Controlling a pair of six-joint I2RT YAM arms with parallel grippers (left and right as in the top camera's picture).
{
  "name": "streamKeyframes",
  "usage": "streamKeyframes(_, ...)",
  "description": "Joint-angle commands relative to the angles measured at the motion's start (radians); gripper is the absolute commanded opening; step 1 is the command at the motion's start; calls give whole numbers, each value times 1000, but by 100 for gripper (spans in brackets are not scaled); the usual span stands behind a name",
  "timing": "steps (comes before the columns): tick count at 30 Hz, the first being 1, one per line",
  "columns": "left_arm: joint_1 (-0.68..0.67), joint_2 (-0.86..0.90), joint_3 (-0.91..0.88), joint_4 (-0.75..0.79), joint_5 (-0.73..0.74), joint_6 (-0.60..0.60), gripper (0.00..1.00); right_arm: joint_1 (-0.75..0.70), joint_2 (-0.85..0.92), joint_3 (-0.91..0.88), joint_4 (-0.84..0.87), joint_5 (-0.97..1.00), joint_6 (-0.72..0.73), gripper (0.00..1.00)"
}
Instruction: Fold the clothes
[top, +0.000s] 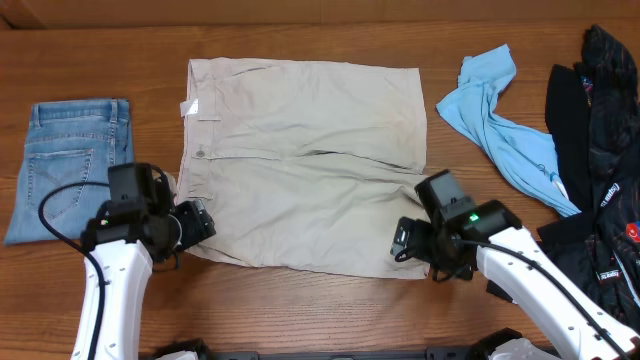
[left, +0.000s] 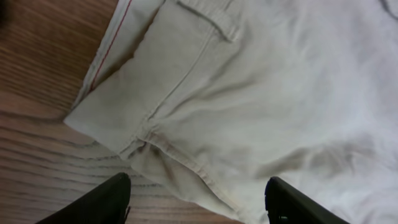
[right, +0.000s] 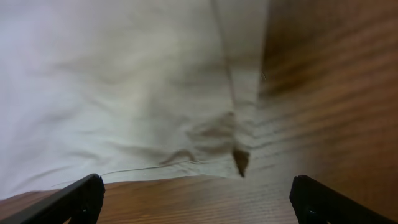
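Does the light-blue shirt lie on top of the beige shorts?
No, the light-blue shirt lies crumpled beside the beige shorts, clear of them.

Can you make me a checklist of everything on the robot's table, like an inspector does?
Surface: wooden table, bare wood around the clothes.
Job's things: beige shorts spread flat, not yet folded, waistband to the left; light-blue shirt crumpled at the right; black garments heaped at the far right; blue jeans folded at the left.
Clutter: nothing seen.
Grippers: left gripper open, at the shorts' near waistband corner; right gripper open, at the near hem corner. Neither holds anything.
Cables: black cable looping beside the left arm.
Surroundings: dark bar along the table's near edge; otherwise nothing seen.
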Motion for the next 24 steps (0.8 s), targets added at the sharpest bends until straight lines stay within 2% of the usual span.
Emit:
streamKeyframes(1, -3, -2, -69, 64, -16, -84, 73, 3, -8, -64, 10, 8, 145, 100)
streamKeyframes(5, 2, 1, -104, 120, -93, -133, 73, 3, -8, -127, 98, -27, 120, 98)
streamKeyframes(7, 2, 2, -109, 133, -147, -157, 79, 3, -8, -156, 152, -55, 84, 95)
streamKeyframes(9, 2, 2, -109, 146, -161, -174, 81, 3, -8, -175, 184, -67, 75, 95)
streamKeyframes(16, 2, 2, -153, 169, -226, -260, 81, 3, -7, -182, 192, -63, 74, 94)
streamKeyframes(24, 2, 2, -282, 364, -235, -383, 79, 3, -7, -182, 198, -63, 51, 94)
